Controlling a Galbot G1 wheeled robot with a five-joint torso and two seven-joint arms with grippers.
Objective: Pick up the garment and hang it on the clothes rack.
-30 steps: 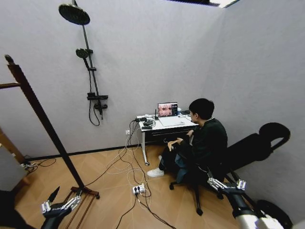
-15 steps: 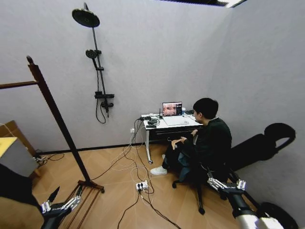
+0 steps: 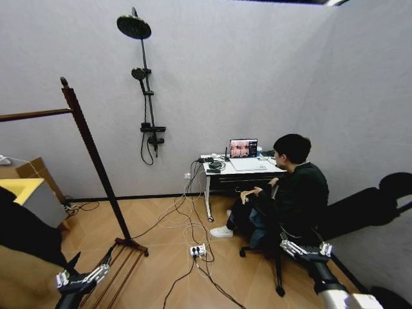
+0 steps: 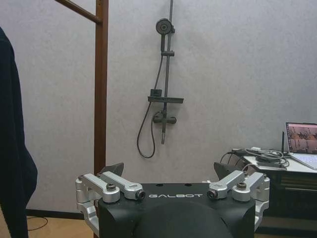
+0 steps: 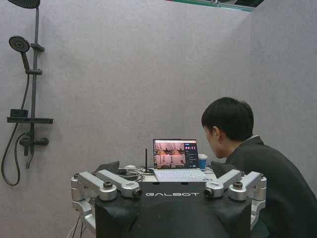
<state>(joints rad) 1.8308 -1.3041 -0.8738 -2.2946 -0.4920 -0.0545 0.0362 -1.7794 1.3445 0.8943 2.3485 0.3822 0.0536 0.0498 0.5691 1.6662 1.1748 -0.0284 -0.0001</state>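
The black garment sits low at the robot's left, beside the wooden clothes rack. Left pincer and right pincer hang low, both wide and empty. Floor cables sprawl near the rack's foot; driving closer risks snagging them or nudging the rack.

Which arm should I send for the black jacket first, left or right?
Probably left. The black jacket is at the robot's far left, just beyond the open left claw. The right claw, also open, sits on the far side, toward the desk.
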